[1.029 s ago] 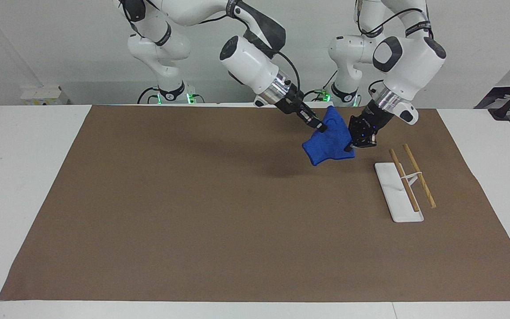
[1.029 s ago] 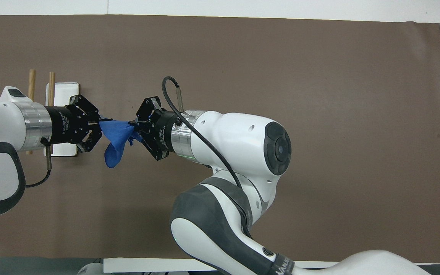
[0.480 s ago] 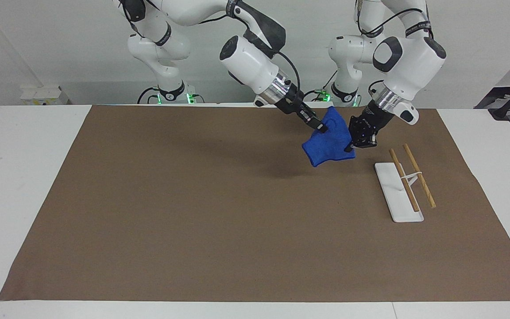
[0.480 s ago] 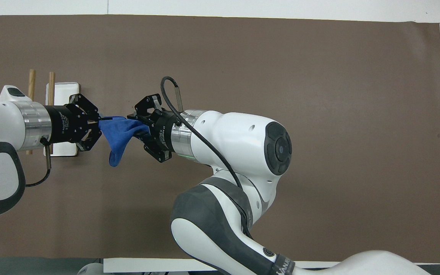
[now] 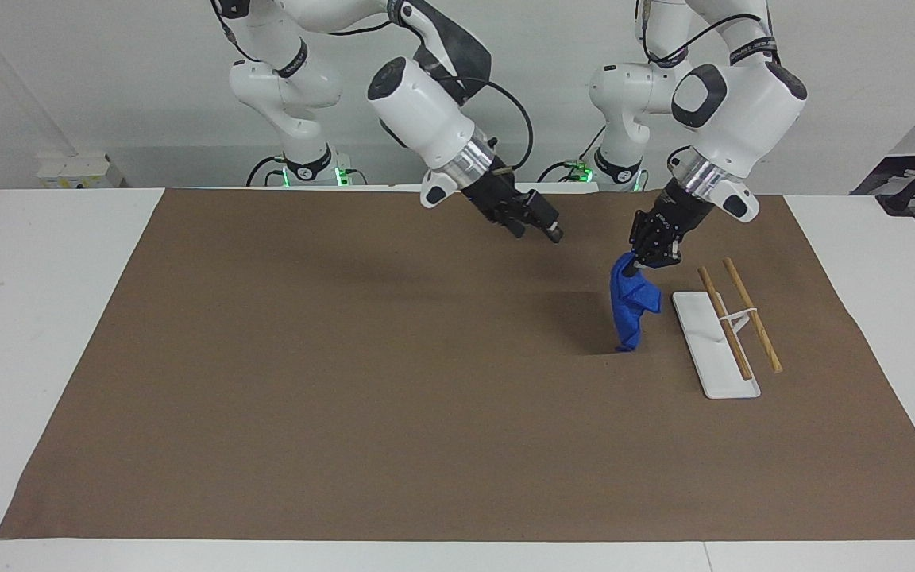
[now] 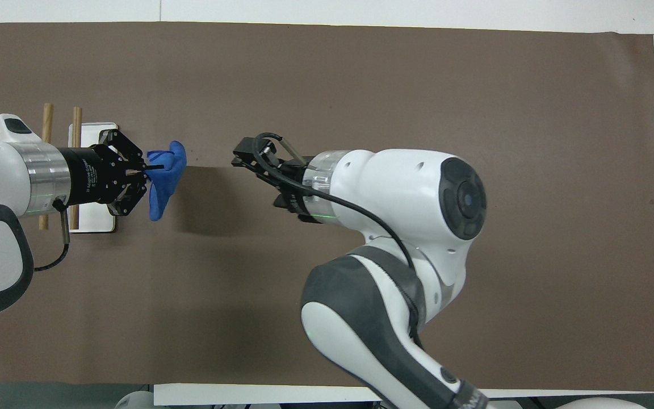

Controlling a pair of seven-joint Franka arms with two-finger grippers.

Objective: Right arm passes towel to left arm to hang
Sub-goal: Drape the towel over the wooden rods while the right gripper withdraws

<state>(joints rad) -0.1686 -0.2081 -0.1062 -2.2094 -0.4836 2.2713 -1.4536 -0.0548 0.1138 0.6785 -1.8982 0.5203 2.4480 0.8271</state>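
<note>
The blue towel (image 5: 629, 306) (image 6: 163, 179) hangs limp from my left gripper (image 5: 634, 268) (image 6: 154, 168), which is shut on its top corner. The towel's lowest tip comes down close to the brown mat, beside the rack's white base. My right gripper (image 5: 538, 230) (image 6: 239, 159) stands open and holds nothing. It is up over the mat, a clear gap from the towel, toward the right arm's end of the table.
A rack with a white base (image 5: 704, 342) (image 6: 91, 224) and two wooden rods (image 5: 751, 314) (image 6: 47, 119) stands toward the left arm's end, right beside the hanging towel. A brown mat (image 5: 346, 397) covers most of the white table.
My right gripper opened, let go of the towel and pulled back toward its own side. The towel dropped from a stretched span to hanging from my left gripper alone.
</note>
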